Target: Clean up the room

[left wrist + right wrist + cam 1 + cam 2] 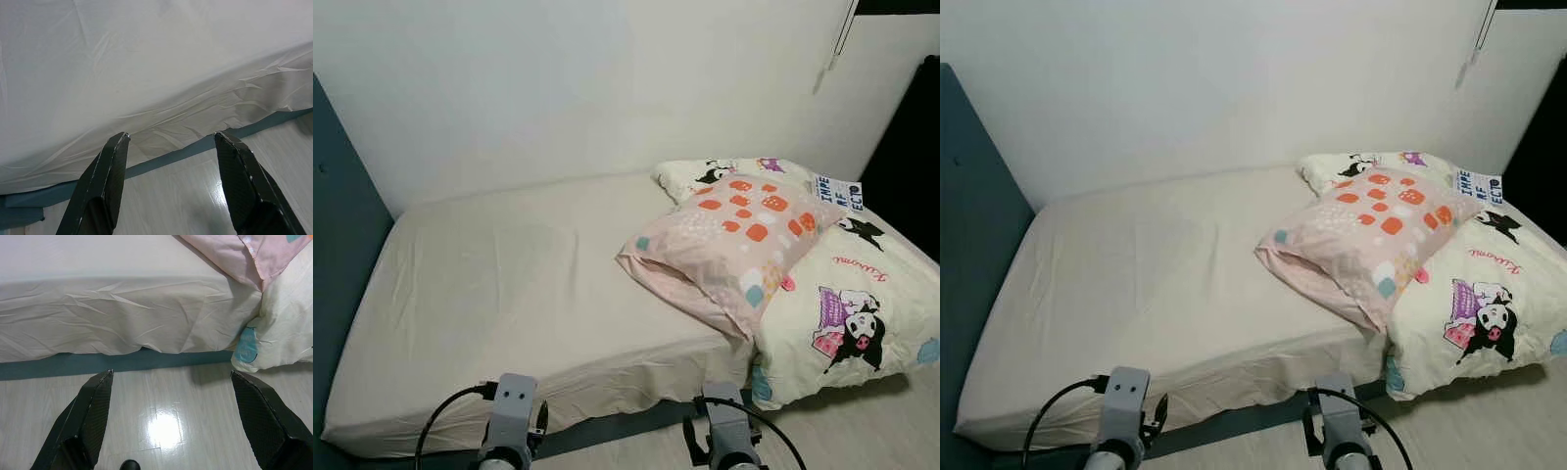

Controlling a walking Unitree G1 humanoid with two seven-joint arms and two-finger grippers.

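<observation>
You had both pincers low at the bed's near edge, over the pale floor. The left pincer stood with its fingers spread apart and nothing between them, the sheet's wrinkled side just ahead of the tips. The right pincer was spread wider, also empty, with the blue bed base ahead of it.

The things to tidy lay beyond and to the right of the right pincer: a pink pillow with orange patches, leaning on a cream cartoon-print blanket that hung over the bed's corner toward the floor. A second pillow lay farther back by the wall.

My judgement: the pink pillow would be light, soft and floppy, sagging when lifted. You would do best to pinch its near corner or seam, where the cloth bunches. The blanket looked bulkier and likely to drag; a fold at the overhanging edge seemed the best hold.
</observation>
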